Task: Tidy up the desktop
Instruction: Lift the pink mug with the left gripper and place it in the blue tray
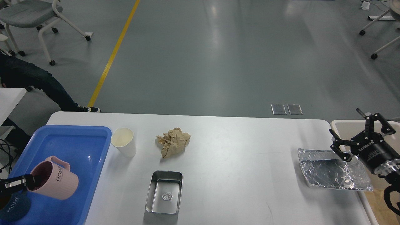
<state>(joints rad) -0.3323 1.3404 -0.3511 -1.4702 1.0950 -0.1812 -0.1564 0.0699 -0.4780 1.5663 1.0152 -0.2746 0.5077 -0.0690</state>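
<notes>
The white desktop (237,147) fills the lower view. My left gripper (29,182) is shut on the rim of a pink "HOME" mug (56,181), held tilted over the blue tray (78,143) at the left. A dark blue "HOME" mug (14,207) sits in the tray's near corner. On the desktop lie a white paper cup (124,142), crumpled brown paper (172,141), a steel rectangular tin (164,192) and a foil tray (332,169). My right gripper (357,132) is open and empty, above the far right edge next to the foil tray.
A beige bin (350,126) stands off the right edge of the desktop, behind my right arm. A person's leg and a chair are on the floor at the far left. A second white table corner shows at the left edge.
</notes>
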